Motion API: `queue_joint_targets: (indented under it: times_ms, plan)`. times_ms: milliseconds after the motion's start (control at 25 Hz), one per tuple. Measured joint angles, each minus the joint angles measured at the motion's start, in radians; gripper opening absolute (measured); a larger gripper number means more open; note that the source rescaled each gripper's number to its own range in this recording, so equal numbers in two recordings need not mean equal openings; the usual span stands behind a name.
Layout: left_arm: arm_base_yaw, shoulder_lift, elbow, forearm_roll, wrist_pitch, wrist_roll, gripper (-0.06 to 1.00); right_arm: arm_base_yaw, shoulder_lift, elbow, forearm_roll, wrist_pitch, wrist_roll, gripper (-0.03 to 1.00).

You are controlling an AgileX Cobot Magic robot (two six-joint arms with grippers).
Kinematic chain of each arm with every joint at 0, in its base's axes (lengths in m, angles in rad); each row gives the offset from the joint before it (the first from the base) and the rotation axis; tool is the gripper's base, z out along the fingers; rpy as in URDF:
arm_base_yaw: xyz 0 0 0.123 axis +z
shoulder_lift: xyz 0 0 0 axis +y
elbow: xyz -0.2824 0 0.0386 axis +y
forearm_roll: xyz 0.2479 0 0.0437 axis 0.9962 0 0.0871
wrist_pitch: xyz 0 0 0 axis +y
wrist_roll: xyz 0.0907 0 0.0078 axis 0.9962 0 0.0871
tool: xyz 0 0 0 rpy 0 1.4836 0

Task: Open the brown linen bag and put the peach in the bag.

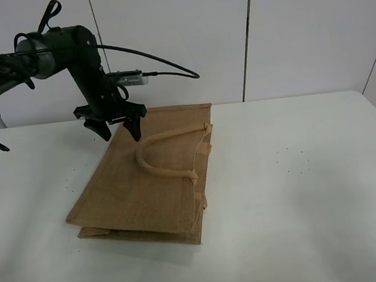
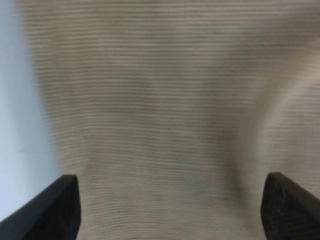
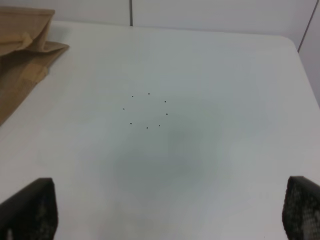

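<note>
We see the brown linen bag (image 1: 148, 182) lying flat and folded on the white desk (image 1: 301, 196), its mouth closed, so nothing inside it shows; one beige loop handle (image 1: 166, 158) arches up off its top face. The left gripper (image 1: 112, 125) hangs just over the bag's far end, jaws spread wide with only weave between them. The right gripper (image 3: 165, 212) has its jaws spread above bare desk, well apart from the bag. We cannot find the peach in any view.

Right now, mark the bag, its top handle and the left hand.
bag (image 1: 130, 197): high view, flat woven side panel.
top handle (image 1: 156, 168): high view, bend of the loop.
left hand (image 1: 114, 127): high view, between its open fingertips.
</note>
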Motion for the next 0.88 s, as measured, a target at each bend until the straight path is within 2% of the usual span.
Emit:
queue_joint_targets:
  times_ms: [480,680,880]
  plan:
    - [0.241,0.000,0.000,0.021,0.001,-0.013,0.98,0.000,0.000,0.000,0.000,0.000,0.000,1.00]
    - [0.257,-0.046,0.054,0.023,0.001,-0.022,0.98,0.000,0.000,0.000,0.000,0.000,0.000,1.00]
    - [0.256,-0.193,0.200,0.022,0.001,-0.023,0.98,0.000,0.000,0.000,0.000,0.000,0.000,1.00]
